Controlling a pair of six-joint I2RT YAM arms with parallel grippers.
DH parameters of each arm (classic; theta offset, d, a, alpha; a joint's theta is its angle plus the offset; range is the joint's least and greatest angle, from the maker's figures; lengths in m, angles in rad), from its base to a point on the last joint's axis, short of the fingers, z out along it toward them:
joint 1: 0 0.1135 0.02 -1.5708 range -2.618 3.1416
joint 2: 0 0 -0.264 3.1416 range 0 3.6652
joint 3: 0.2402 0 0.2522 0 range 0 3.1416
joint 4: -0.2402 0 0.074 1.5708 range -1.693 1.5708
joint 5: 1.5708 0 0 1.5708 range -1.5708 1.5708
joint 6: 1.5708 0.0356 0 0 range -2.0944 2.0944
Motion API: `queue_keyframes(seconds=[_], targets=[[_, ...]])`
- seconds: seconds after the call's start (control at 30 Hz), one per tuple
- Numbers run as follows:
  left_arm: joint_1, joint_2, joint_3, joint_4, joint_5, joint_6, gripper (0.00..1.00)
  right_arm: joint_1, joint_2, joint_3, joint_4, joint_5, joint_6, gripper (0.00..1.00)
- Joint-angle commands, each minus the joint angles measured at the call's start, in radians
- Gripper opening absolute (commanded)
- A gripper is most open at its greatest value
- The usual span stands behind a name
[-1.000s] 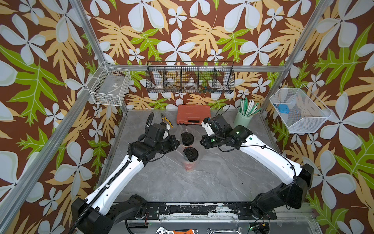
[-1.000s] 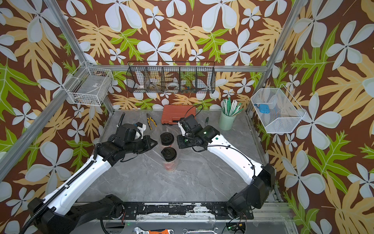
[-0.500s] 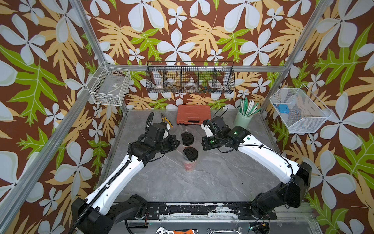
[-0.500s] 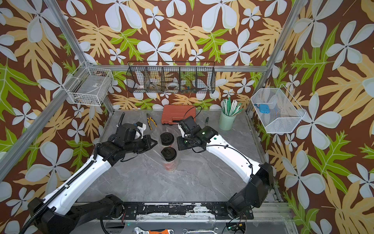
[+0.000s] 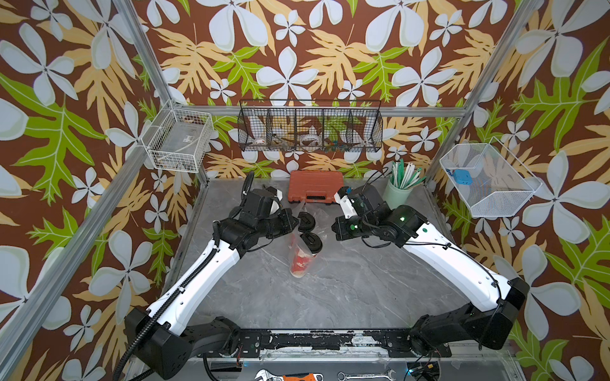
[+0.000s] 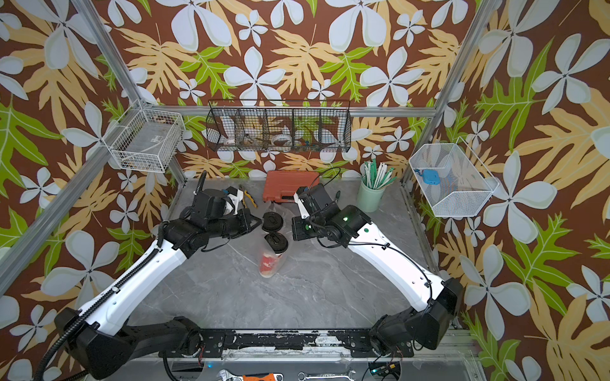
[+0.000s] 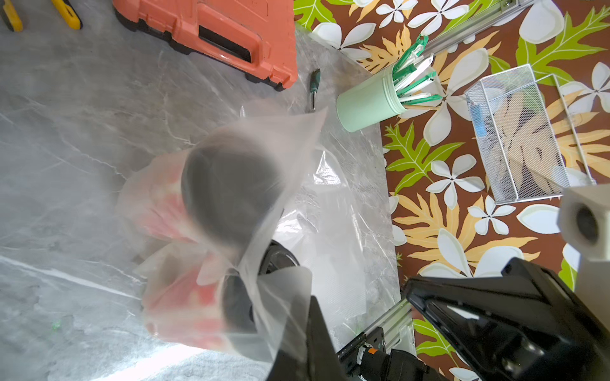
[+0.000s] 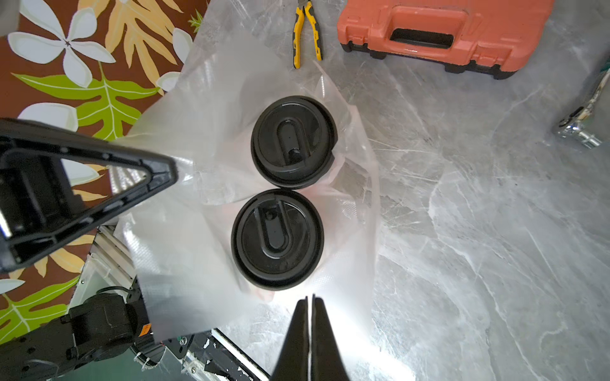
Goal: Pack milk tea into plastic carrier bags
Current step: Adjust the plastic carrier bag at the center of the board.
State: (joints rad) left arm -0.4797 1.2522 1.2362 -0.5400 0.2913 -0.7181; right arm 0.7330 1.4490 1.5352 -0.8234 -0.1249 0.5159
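1. Since a second ago the right gripper (image 8: 310, 301) has risen a little and closed its jaws. They meet with only a hairline slit, and whether film is caught between them I cannot tell.
2. The left gripper (image 7: 312, 301) has its jaws pressed together on a fold of the bag (image 8: 185, 214), film fanning out from the tips.
3. Both cups, the front one tilted, are touching each other, between the two pairs of jaws, just ahead of the right tips.
4. They are red with white pattern and pale base, black domed lids (image 8: 277, 237) on; through the cloudy, crinkled film around them they blur pink.
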Motion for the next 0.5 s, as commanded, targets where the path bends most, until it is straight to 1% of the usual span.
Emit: queue_keyframes(seconds=[0.0, 0.17, 0.27, 0.33, 0.43, 0.47], targets=[[0.001, 0.019, 0.021, -0.045, -0.05, 0.058, 0.0, 0.002, -0.001, -0.016, -0.002, 0.011, 0.011, 0.0], [0.005, 0.014, 0.034, -0.154, -0.172, 0.111, 0.0, 0.001, 0.006, -0.008, 0.012, 0.043, 0.008, 0.0], [0.015, -0.003, 0.018, -0.176, -0.21, 0.121, 0.0, -0.002, 0.019, 0.031, -0.003, 0.079, -0.013, 0.01], [0.023, -0.012, 0.01, -0.172, -0.203, 0.121, 0.0, -0.02, 0.026, 0.048, -0.008, 0.089, -0.032, 0.06], [0.024, -0.021, 0.003, -0.166, -0.206, 0.112, 0.01, -0.09, 0.035, 0.058, 0.006, 0.095, -0.073, 0.13], [0.025, -0.027, -0.001, -0.165, -0.212, 0.111, 0.09, -0.125, 0.039, 0.062, 0.012, 0.103, -0.088, 0.17]])
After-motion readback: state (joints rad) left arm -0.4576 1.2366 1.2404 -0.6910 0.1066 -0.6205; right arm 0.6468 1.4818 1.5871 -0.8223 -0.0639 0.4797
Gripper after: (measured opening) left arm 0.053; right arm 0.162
